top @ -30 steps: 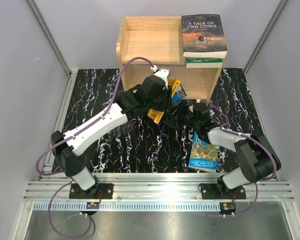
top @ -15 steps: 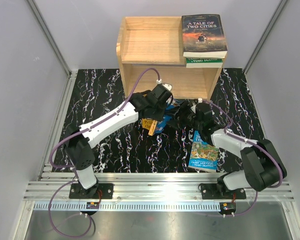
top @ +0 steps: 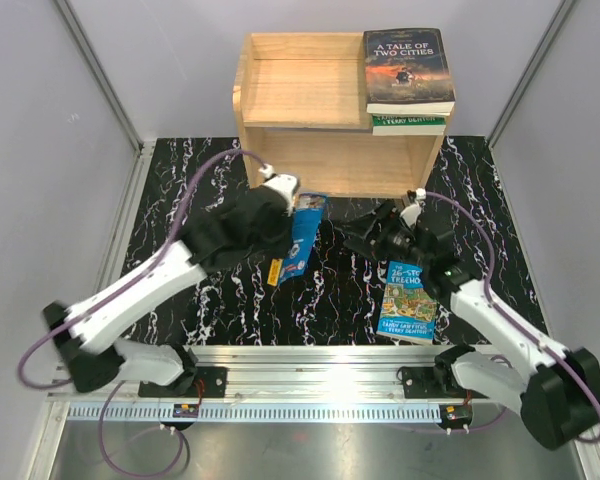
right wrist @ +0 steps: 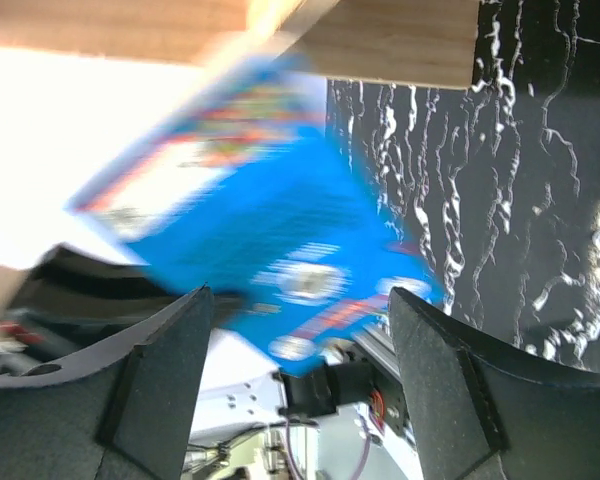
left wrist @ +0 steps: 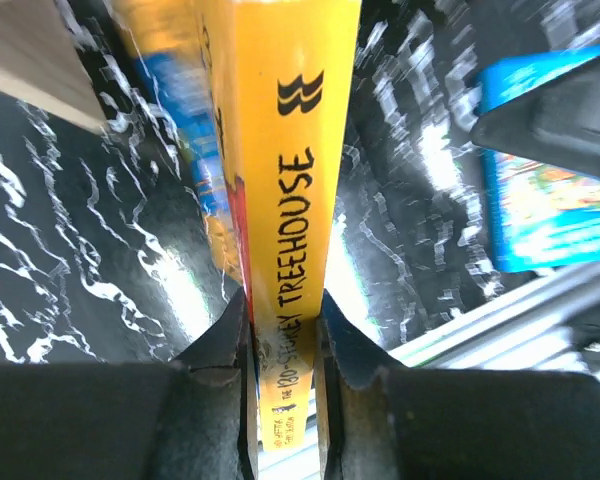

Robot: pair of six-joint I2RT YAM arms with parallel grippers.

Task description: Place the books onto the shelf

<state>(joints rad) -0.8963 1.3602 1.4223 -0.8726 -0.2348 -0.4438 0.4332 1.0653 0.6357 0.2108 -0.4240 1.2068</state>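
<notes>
Left hand [left wrist: 285, 335] clamping blue book [top: 304, 235], long axis toward shelf [top: 310, 95], right hand [right wrist: 298, 300] gaping empty

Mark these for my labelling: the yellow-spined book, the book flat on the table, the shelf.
Yellow-spined book [left wrist: 292, 150]: left wrist view, its spine.
Flat book [top: 410, 305]: top view, cover middle.
Shelf [top: 300, 92]: top view, bare top board.
</notes>
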